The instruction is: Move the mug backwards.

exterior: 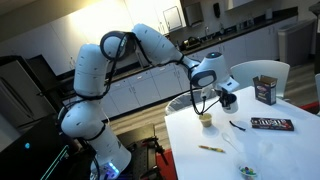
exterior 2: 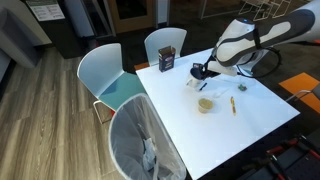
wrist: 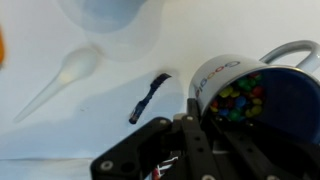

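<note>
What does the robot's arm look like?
The arm is white and chunky. It is made of fat rounded tubes with dark rings at the joints, like a big bendy pipe. At its end is the gripper, which is black and blocky with straight fingers. I can't see any writing on it.

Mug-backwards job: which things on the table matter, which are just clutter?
In the job:
mug, holding coloured sweets
gripper, right at the mug's rim; gripping it

Lying about:
small cream cup
dark brown box
flat dark packet
black strip
white spoon-like thing
</note>
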Motion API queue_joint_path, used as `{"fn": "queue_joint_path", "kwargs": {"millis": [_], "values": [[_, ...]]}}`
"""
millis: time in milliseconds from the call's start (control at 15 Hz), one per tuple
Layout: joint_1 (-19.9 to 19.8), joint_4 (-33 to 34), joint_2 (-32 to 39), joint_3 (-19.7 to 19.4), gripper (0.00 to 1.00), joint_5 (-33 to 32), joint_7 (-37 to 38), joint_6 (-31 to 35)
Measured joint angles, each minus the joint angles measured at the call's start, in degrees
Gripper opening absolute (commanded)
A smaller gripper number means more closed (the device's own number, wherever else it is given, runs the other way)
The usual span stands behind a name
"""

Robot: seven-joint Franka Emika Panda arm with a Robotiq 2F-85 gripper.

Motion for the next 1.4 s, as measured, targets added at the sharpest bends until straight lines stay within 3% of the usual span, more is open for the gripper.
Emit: {"fn": "queue_joint_path", "kwargs": {"millis": [400,733,867,933,1067,1400], "values": [[0.14,5.81,6.89,0.10,0.01,0.72,0.20,0.20],[1.68,8.20,9.94,-1.97,0.01,0.55,1.78,0.16],[2.57,8.88,10.52,-3.02,0.12,0.48,2.82,0.10],[2.95,9.16,10.66,-3.44,0.32,0.43,3.42,0.06],[3.67,9.71,10.90,-4.19,0.42,0.33,4.41,0.02],[4.41,11.09,10.69,-4.52,0.79,0.26,5.04,0.02]]}}
